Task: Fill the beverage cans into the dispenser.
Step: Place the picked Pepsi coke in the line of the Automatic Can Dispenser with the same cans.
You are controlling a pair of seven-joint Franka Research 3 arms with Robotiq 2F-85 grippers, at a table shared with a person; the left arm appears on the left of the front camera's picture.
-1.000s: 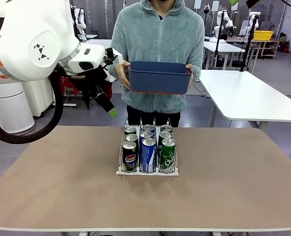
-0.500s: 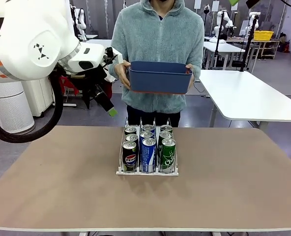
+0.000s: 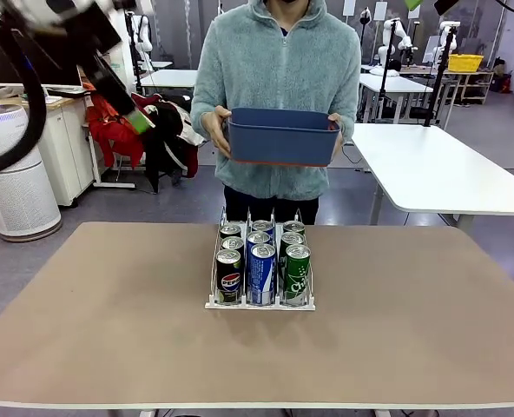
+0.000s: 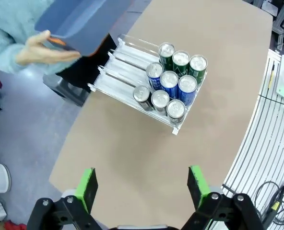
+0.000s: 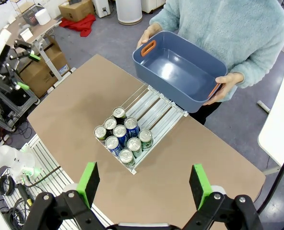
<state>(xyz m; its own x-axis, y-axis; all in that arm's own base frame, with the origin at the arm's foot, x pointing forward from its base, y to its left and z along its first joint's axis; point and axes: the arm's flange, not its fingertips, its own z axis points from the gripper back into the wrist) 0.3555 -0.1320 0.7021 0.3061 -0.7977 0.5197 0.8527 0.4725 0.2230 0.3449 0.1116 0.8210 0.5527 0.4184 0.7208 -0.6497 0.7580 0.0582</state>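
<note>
Left arm: against the view of half a second ago it has swung up and away toward the 10 o'clock corner of the front view. It still hangs at about 10 o'clock from the rack. The left gripper (image 4: 142, 189) is high over the table, green pads spread wide, nothing between them. I read this as a retreat, not an approach.

Centre: the dispenser (image 3: 260, 302) sits mid-table, unmoved. It is a low clear-and-white rack with three lanes split by thin wire rails. The beverage cans (image 3: 262, 271) stand upright, three to a lane, packed toward the robot-side end. They are slim aluminium cylinders with silver tops: black Pepsi lane, blue-and-white lane, green lane. From the right wrist view the far ends of the lanes, at 1 o'clock from the cans, are bare.

The person at the far side holds the blue tub (image 5: 178, 72) in both hands. It is smooth matte plastic with orange handle insets, and its inside is empty.

Right: the right gripper (image 5: 143, 184) also hovers high, fingers fully apart and empty.

Judgement: empty tub and both arms withdrawn suggest filling is finished.
</note>
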